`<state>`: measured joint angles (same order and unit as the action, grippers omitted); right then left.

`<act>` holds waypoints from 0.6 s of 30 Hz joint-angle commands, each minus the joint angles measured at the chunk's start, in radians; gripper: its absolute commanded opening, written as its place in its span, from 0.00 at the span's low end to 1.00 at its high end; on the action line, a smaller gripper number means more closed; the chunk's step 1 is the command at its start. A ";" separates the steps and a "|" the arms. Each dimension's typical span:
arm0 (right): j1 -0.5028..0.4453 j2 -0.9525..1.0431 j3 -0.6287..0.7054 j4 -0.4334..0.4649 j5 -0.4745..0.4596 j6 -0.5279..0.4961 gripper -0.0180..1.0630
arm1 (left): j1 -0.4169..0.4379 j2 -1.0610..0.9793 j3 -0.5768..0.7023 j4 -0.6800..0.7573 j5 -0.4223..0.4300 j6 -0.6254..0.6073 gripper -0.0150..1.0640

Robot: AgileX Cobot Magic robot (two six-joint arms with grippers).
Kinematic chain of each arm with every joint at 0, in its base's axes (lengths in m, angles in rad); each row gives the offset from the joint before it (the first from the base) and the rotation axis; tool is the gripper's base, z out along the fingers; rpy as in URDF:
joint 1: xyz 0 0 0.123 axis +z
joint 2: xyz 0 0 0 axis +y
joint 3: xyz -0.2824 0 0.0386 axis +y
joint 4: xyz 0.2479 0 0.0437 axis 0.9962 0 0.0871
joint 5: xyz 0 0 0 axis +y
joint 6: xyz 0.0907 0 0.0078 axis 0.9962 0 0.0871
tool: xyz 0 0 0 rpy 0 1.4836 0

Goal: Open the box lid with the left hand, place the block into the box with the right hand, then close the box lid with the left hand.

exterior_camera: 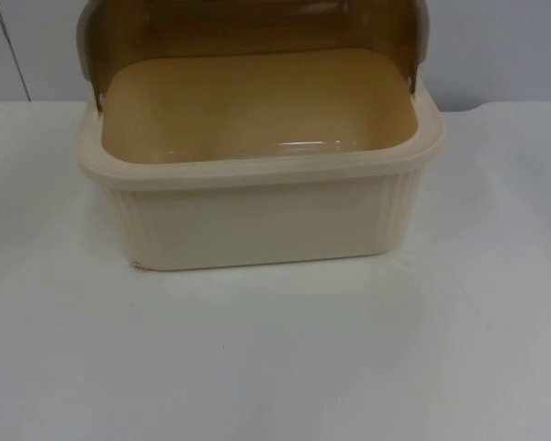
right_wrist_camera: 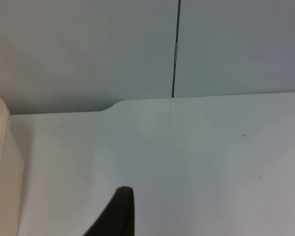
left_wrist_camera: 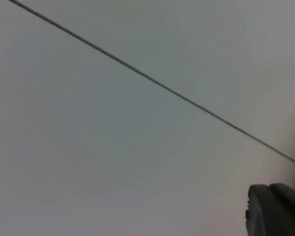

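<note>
Box (exterior_camera: 257, 220) stood at upper centre, lid (exterior_camera: 248, 32) raised, interior bare. Right gripper's fingertip (right_wrist_camera: 119, 214) lay beside the box wall; its jaw state could not be told, the left gripper's jaws were closed.

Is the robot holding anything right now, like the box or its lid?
Nothing looks held. The box stands alone with its brown lid swung up. The right gripper's fingertip hangs over bare table; the left gripper's fingertip faces the wall.

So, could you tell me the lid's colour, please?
Translucent brown lid, clearest in the top view.
</note>
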<state>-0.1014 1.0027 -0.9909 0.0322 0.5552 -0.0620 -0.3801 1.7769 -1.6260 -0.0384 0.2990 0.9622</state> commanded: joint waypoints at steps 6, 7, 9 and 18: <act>0.006 0.000 0.004 -0.004 -0.026 0.003 0.98 | -0.002 0.042 -0.039 -0.182 0.141 0.177 0.01; 0.016 0.000 0.004 -0.005 -0.031 0.003 0.98 | -0.002 0.064 -0.058 -0.243 0.219 0.251 0.01; 0.040 0.001 0.004 -0.005 -0.030 0.003 0.98 | 0.011 0.093 -0.073 -0.366 0.238 0.343 0.01; 0.056 0.008 0.004 -0.014 -0.021 0.003 0.98 | 0.011 0.160 -0.131 -0.387 0.214 0.360 0.01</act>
<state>-0.0468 1.0138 -0.9909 0.0256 0.5378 -0.0559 -0.3721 1.9328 -1.7500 -0.4067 0.5155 1.3177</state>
